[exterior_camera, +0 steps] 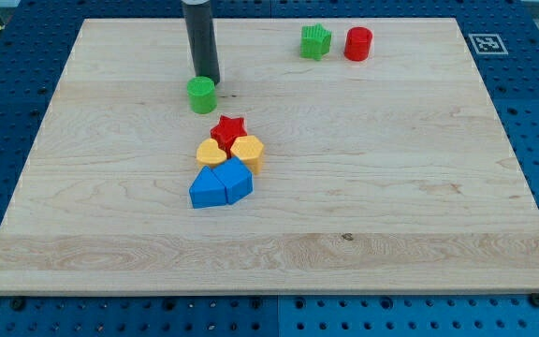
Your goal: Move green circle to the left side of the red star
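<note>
Item: green circle, on wooden board, up-left of red star, apart from it. My tip (bare rod, grasping nothing) touches its top-right edge. Below the star: a yellow heart, a yellow hexagon, two blue blocks. Top right: green star, red cylinder. Surround: blue pegboard.

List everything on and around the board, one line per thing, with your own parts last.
green circle: 1, green, upper left of centre, just below my tip
red star: 1, red, top of the central cluster
yellow heart and hexagon: 2, yellow, side by side under the star
blue blocks: 2, blue, bottom of the cluster
green star: 1, green, view's top
red cylinder: 1, red, right of the green star
wooden board: 1, light wood, fills the view
my tip: 1, dark rod, at the circle's top edge
</note>
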